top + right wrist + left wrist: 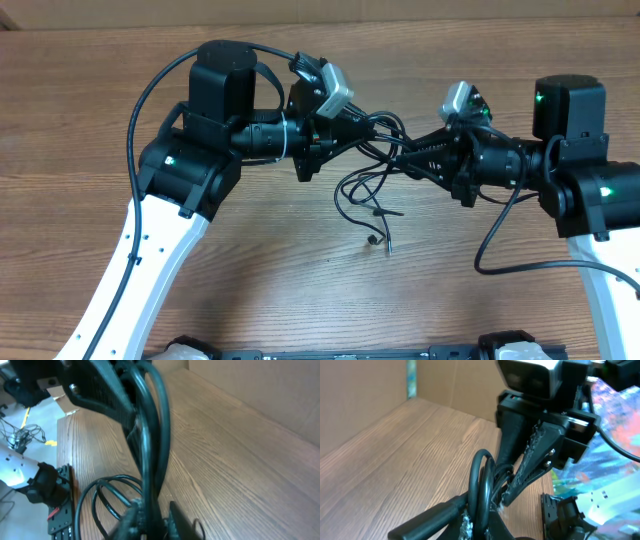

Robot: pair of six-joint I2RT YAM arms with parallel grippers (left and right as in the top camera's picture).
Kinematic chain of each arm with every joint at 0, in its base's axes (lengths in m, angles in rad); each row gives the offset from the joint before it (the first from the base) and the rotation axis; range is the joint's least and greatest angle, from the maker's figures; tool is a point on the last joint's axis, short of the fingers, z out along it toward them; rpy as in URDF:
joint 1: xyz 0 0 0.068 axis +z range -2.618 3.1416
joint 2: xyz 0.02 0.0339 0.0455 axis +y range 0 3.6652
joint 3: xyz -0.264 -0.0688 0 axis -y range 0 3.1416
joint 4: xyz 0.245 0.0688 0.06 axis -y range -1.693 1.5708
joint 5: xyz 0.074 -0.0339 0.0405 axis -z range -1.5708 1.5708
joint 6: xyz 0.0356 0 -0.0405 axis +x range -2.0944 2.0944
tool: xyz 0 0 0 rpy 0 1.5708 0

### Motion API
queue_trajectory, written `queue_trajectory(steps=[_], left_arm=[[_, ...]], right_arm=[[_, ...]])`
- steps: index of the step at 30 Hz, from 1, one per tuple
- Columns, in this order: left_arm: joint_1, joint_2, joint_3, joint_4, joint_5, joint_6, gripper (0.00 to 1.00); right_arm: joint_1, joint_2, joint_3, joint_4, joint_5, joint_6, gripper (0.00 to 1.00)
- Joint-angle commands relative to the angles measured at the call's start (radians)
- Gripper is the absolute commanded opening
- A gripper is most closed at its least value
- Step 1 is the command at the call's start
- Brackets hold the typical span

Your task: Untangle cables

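2 robot arms reach toward each other above a wooden tabletop [300, 290]. A bundle of thin black cables [372, 138] is strung between them. We count 2 pincers, 1 on each arm, and both meet at this bundle.

The left pincer [345, 125] comes in from the left. Its fingers are closed on the left side of the cables. The right pincer [405, 160] comes in from the right and sits just beside it. In the left wrist view its 2 fingers narrow to a point and pinch the cords. In the right wrist view the strands run straight down between its fingers, so we read it as gripping the cables too.

The held part of the bundle is lifted off the wood. Below the pincers, slack loops hang down and spread in the air above the tabletop. 1 loose end with a small plug [378, 240] hangs nearest the front edge.

We cannot count the separate cords, because they overlap and cross where the pincers hold them. In both wrist views the cables are close to the lens and blurred. The left pincer's fingertips are cut off at the bottom of its own view. From overhead, the fingertips show where they meet the cables.
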Motion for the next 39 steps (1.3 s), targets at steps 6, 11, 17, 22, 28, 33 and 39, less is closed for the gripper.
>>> queue_trajectory(steps=[6,11,17,22,28,33,39], left_arm=[[-0.001,-0.014,0.007,-0.047,-0.209,-0.143,0.04],[0.001,-0.014,0.007,-0.174,-0.703,-0.653,0.04],[0.006,-0.014,0.007,-0.212,-0.721,-0.926,0.04],[0.006,-0.014,0.007,-0.205,-0.672,-0.822,0.04],[0.006,-0.014,0.007,-0.146,-0.546,-0.669,0.04],[0.006,-0.014,0.007,-0.031,-0.315,-0.426,0.04],[0.004,-0.014,0.007,0.011,-0.264,-0.426,0.04]], right_arm=[[0.003,-0.019,0.012,0.013,-0.014,0.012,0.04],[0.003,-0.019,0.012,0.133,-0.008,0.215,0.04],[0.003,-0.019,0.012,0.156,0.150,0.351,0.04],[0.003,-0.019,0.012,0.135,0.182,0.351,1.00],[0.003,-0.019,0.012,0.082,0.211,0.351,1.00],[0.003,-0.019,0.012,0.047,0.243,0.443,1.00],[0.003,-0.019,0.012,0.023,0.235,0.448,1.00]])
